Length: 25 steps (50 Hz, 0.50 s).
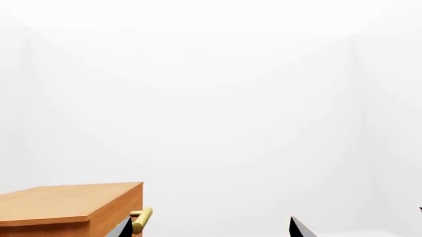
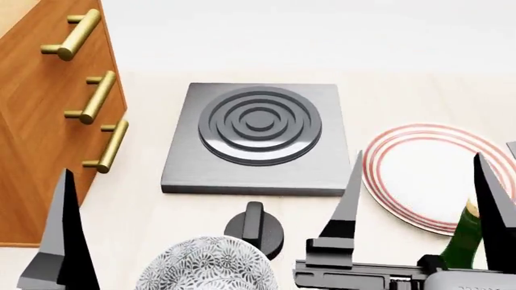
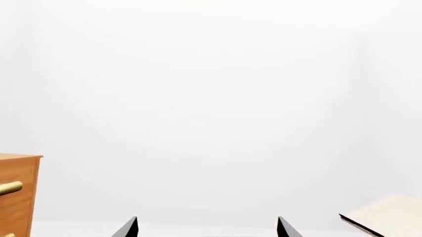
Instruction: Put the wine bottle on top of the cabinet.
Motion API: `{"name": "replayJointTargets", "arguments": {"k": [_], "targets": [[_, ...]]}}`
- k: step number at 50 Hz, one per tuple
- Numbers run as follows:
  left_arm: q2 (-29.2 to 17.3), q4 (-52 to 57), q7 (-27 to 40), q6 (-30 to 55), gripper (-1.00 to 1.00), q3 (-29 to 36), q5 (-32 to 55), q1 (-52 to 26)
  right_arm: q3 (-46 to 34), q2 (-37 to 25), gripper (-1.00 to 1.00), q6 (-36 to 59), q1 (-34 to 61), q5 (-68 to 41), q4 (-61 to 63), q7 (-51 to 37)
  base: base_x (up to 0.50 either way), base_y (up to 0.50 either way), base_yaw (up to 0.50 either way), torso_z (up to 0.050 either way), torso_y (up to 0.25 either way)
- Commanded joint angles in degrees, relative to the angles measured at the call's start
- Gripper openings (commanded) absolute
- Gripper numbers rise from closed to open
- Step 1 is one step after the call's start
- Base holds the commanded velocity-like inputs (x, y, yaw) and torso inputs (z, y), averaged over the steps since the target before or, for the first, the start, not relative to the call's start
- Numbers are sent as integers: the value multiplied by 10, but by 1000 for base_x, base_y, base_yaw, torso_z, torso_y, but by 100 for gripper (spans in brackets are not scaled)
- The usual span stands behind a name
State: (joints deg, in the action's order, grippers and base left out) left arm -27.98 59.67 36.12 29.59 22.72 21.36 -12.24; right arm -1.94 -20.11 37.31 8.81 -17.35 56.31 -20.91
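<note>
So the wine bottle sits at the lower right of the head view, only its green neck and tan cork showing, just beside the striped plate. Right gripper has its 2 fingers spread wide; the bottle neck shows between them, close to the outer finger. No contact visible, nothing clamped; I can't tell how their heights compare. Left gripper shows only 1 finger in the head view, but the left wrist view has 2 tips well apart, so it's open and empty.

Cabinet is at far left with 3 brass handles on its front; its top shows bare in the left wrist view. Between them: the hob plate, a black knob and a patterned bowl.

Step, as I read it: pre-grasp, bottle not yet picked. Next move calls for centring the right jaws on the bottle, closing, lifting straight up, then carrying left over the bowl and hob to the cabinet top. Risk: tipping the bottle on approach.
</note>
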Motion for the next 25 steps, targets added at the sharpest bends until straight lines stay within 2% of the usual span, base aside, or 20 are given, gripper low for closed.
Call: {"name": "replayJointTargets", "arguments": {"k": [1,11,25], "targets": [[-28,1,39,-8,100,19,26,-20,62,-22,100,14,-1,-28,-4,-5,0,0,0,0,0],[-45,-2,56,-21,100,28,35,-25,84,-42,100,27,14,-35,-20,-7,0,0,0,0,0],[-66,-3,81,-30,100,44,50,-40,60,-31,100,-31,-10,-8,-95,3,0,0,0,0,0]]}}
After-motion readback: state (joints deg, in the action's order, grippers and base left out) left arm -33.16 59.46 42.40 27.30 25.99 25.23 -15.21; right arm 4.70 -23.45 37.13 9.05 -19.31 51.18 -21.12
